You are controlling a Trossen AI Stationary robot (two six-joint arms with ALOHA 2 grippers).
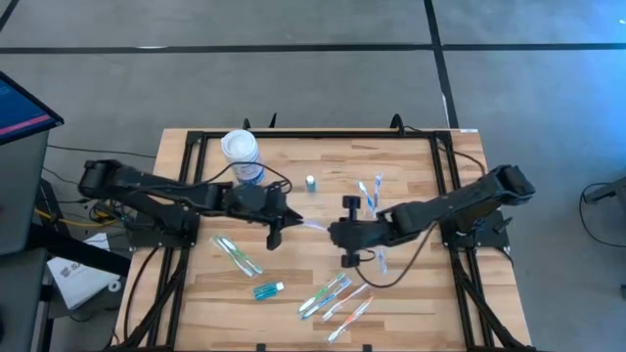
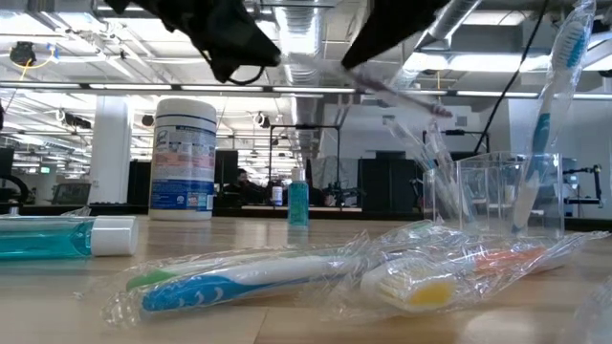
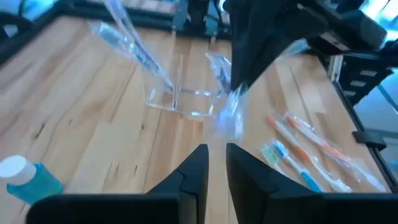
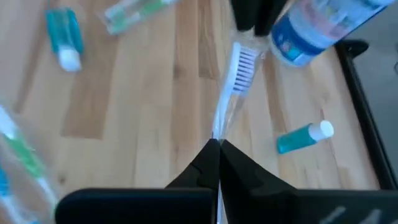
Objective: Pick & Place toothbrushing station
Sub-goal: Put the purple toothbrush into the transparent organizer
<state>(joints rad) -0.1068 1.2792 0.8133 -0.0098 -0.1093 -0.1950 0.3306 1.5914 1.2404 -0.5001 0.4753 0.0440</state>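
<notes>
My right gripper point(image 1: 337, 235) is at mid-table, shut on a white-bristled toothbrush point(image 4: 233, 87) in clear wrap, held above the table. My left gripper point(image 1: 278, 228) faces it from the left, its fingers a narrow gap apart and empty point(image 3: 214, 163); the brush's head ends just short of them. The clear cup point(image 1: 370, 200) stands upright behind my right gripper with a few toothbrushes leaning in it point(image 2: 555, 86). Other wrapped toothbrushes lie flat on the table point(image 1: 238, 256) point(image 1: 337, 293). One teal tube point(image 1: 268, 289) lies flat and another point(image 1: 310, 183) stands upright. My right gripper pinches the toothbrush's handle point(image 4: 219, 127) between its two fingers. The brush runs straight on from the fingertips, its bristle head point(image 4: 241, 65) toward my left gripper. It is lifted clear of the table, which shows beneath it.
The white canister with a blue label point(image 1: 242, 154) stands at the far left of the table, just behind my left arm. Black frame rails point(image 1: 186, 196) run along the table's sides. Bare wood shows at the near left and far middle.
</notes>
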